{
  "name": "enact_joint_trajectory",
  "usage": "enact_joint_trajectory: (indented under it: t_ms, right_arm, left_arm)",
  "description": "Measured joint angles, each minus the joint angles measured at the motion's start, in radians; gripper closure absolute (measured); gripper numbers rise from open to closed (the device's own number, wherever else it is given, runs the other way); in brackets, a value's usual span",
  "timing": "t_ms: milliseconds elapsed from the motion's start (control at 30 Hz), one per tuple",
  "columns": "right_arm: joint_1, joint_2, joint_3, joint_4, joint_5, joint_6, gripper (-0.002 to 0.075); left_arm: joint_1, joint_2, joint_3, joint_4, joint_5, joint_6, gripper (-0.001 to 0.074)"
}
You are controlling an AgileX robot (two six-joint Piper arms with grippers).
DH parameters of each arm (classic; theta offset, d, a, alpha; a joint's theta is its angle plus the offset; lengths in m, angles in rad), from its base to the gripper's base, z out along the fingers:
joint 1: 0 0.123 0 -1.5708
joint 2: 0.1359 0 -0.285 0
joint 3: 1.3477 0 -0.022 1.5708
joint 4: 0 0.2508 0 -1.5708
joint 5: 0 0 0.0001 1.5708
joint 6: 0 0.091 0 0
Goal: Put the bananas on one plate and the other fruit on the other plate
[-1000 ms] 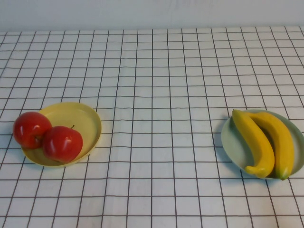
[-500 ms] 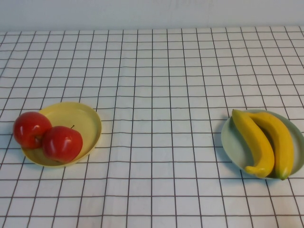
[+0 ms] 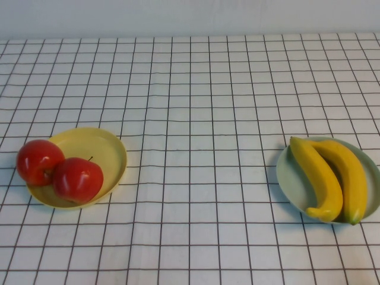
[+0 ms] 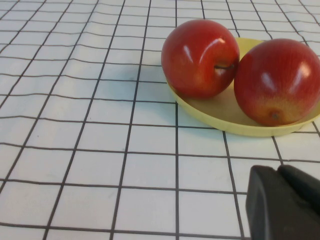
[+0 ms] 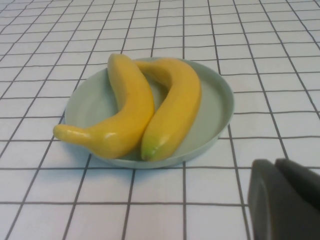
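Two yellow bananas (image 3: 332,178) (image 5: 150,107) lie side by side on the pale mint-green plate (image 3: 288,178) (image 5: 215,107) at the right. Two red apples (image 3: 59,169) (image 4: 240,72) sit on the yellow plate (image 3: 110,151) (image 4: 225,115) at the left, one apple over its outer rim. Neither arm shows in the high view. In the left wrist view my left gripper (image 4: 277,172) hovers shut over the cloth, short of the yellow plate and holding nothing. My right gripper (image 5: 275,165) is shut too, empty, a little short of the green plate.
A white tablecloth with a black grid (image 3: 196,119) covers the whole table. A pale wall (image 3: 190,15) runs along the far edge. The wide stretch of cloth between the two plates holds nothing.
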Motion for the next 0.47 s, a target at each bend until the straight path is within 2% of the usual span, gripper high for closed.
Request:
enact_joint_trajectory:
  t_ms: [467]
  right_arm:
    - [0.0,0.0,0.002,0.006,0.0,0.002,0.0742]
  left_arm:
    - [0.0,0.0,0.0,0.0,0.0,0.0,0.0738]
